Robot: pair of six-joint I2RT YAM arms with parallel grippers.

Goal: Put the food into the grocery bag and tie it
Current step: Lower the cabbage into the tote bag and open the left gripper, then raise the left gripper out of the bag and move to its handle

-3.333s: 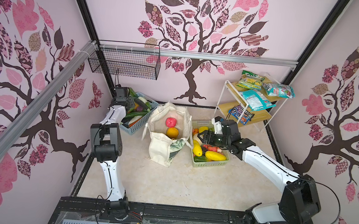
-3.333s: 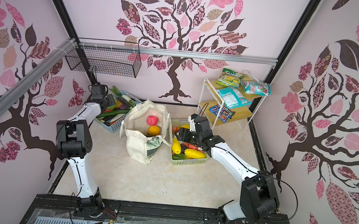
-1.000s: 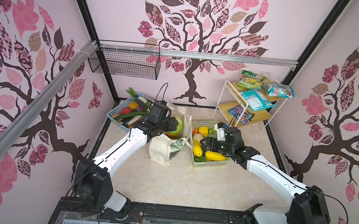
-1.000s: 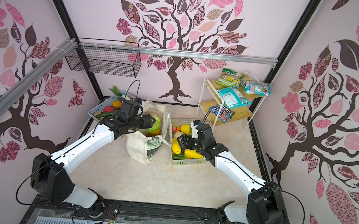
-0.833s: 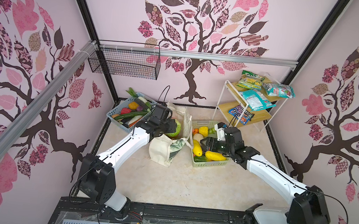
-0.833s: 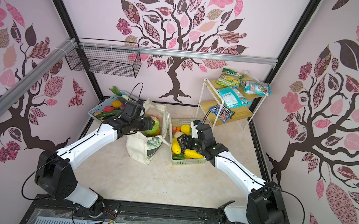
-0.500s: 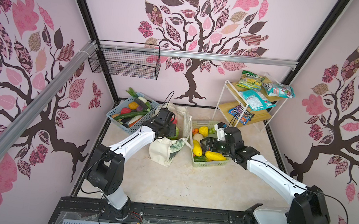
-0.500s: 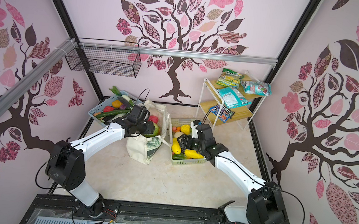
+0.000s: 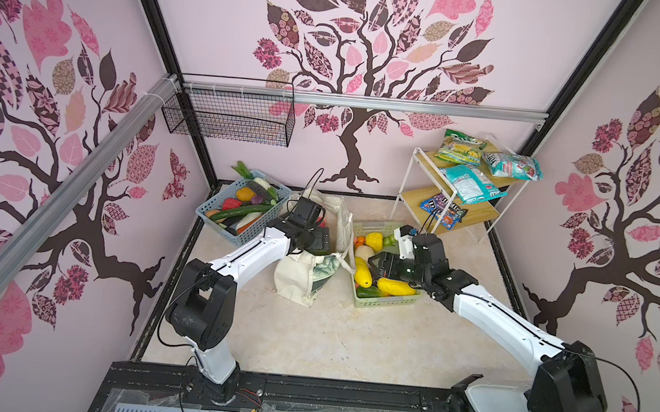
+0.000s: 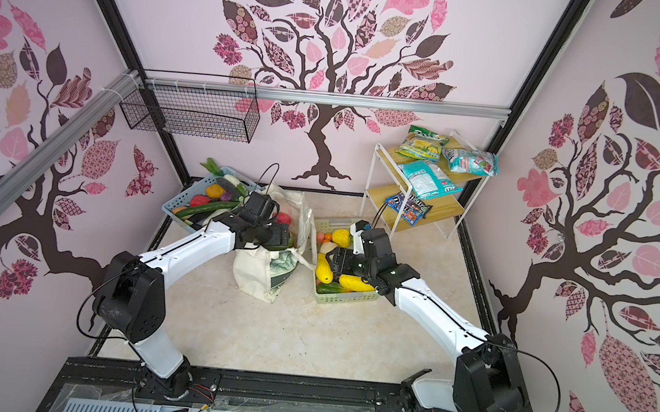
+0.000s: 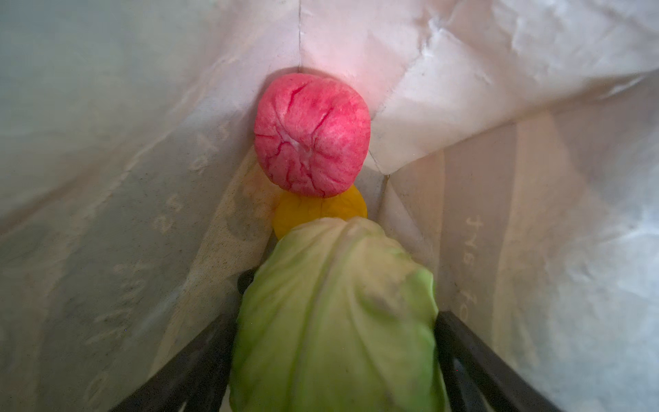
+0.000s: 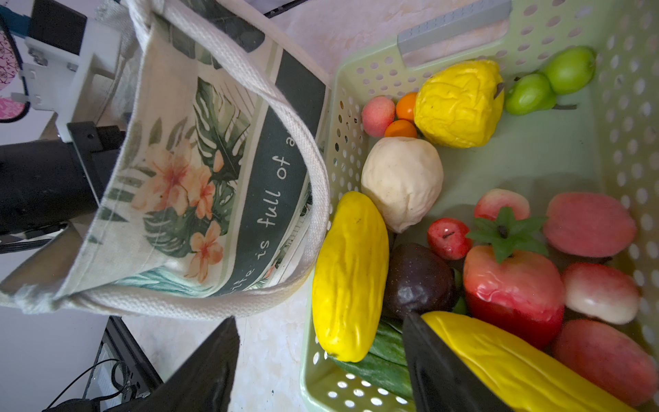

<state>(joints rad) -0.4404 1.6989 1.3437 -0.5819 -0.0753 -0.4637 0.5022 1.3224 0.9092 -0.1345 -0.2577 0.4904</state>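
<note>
Left wrist view: a red fruit point(image 11: 312, 133), an orange fruit point(image 11: 321, 212) and the green cabbage point(image 11: 335, 321) are inside the grocery bag point(image 11: 499, 89). Is the left gripper point(image 11: 342, 303) squeezing the cabbage? Too hard to see. Beside the bag, the right gripper point(image 12: 319, 321) is spread wide, empty. The green basket point(image 12: 556, 157) is full; nothing tied.

We lose the tips of the left gripper point(image 9: 316, 241) point(image 10: 275, 237) inside the cream canvas tote bag point(image 9: 296, 274) point(image 10: 254, 276), centre of both top views. Left wrist view: the green leafy cabbage point(image 11: 335, 314) is blurred, edge-cropped, and covers most of an orange round fruit point(image 11: 313, 210). Can't tell whether the black fingers point(image 11: 474, 356) clamp it.
</note>
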